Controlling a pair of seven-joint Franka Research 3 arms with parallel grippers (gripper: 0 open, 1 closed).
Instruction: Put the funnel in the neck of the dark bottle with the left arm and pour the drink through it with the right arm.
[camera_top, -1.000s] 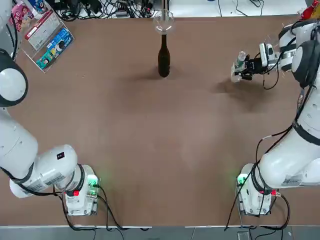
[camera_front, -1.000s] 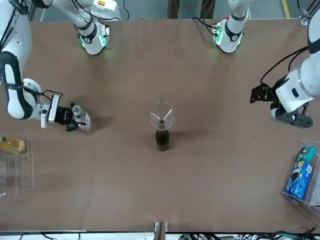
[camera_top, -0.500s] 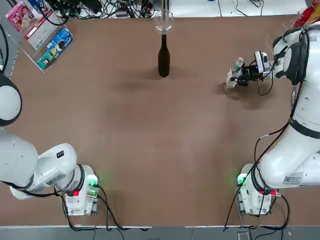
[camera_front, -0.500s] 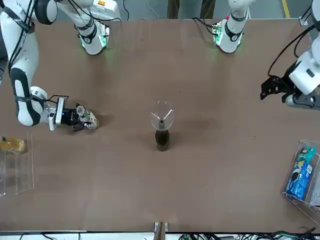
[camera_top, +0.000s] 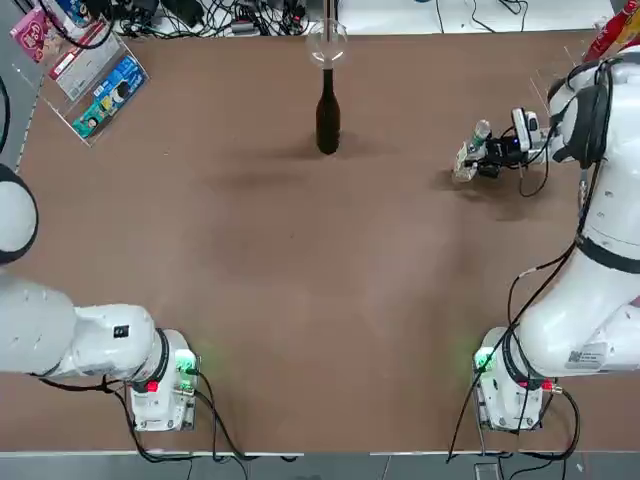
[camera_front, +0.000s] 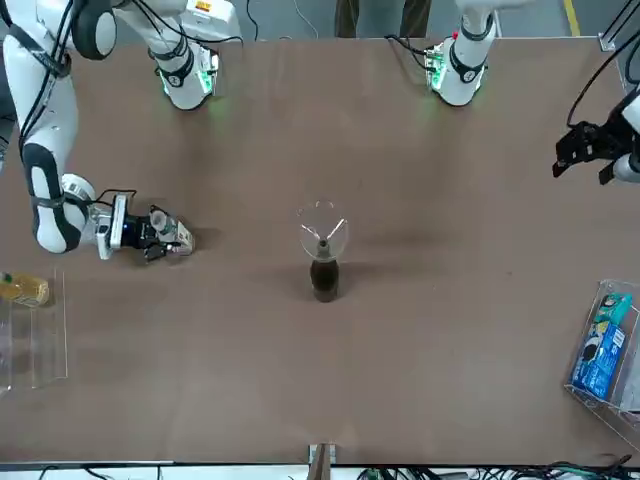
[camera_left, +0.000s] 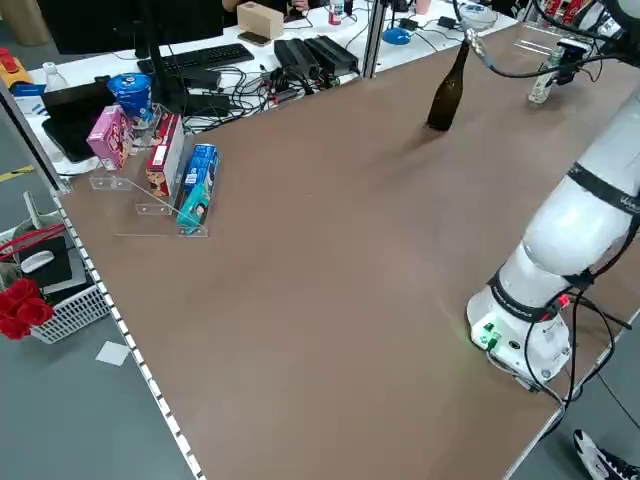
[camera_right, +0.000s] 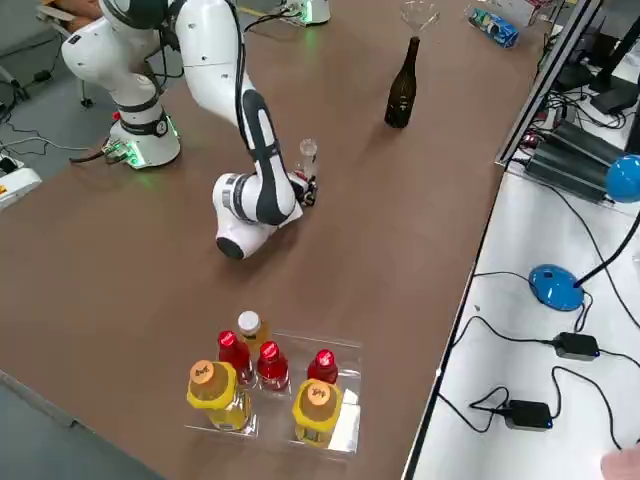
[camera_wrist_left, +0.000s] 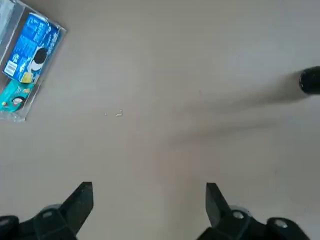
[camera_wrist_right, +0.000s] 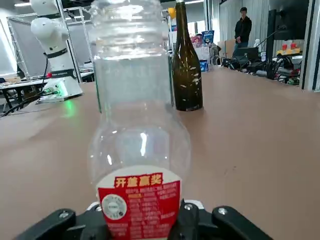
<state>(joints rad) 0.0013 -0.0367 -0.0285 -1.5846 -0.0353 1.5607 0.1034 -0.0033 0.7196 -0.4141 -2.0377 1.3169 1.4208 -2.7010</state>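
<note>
The clear funnel (camera_top: 327, 45) sits in the neck of the dark bottle (camera_top: 327, 120), which stands upright at the far middle of the table. The funnel (camera_front: 322, 232) and dark bottle (camera_front: 324, 280) also show in the front view. The drink bottle (camera_top: 470, 155) is small, clear and uncapped, with a red-and-white label. It stands at the table's right side, with my right gripper (camera_top: 478, 163) shut low around it. In the right wrist view the drink bottle (camera_wrist_right: 137, 125) fills the space between the fingers. My left gripper (camera_front: 583, 160) hangs open and empty far to the left.
A clear rack of snack packs (camera_top: 95, 75) lies at the far left corner. A rack of red and yellow bottles (camera_right: 265, 385) stands at the right edge. Cables (camera_top: 200, 15) run behind the far edge. A person (camera_wrist_right: 243, 30) stands far off.
My right gripper brought the drink bottle down from a tilted hold in the air to upright at the table. My left gripper drew back further left, away from the dark bottle.
</note>
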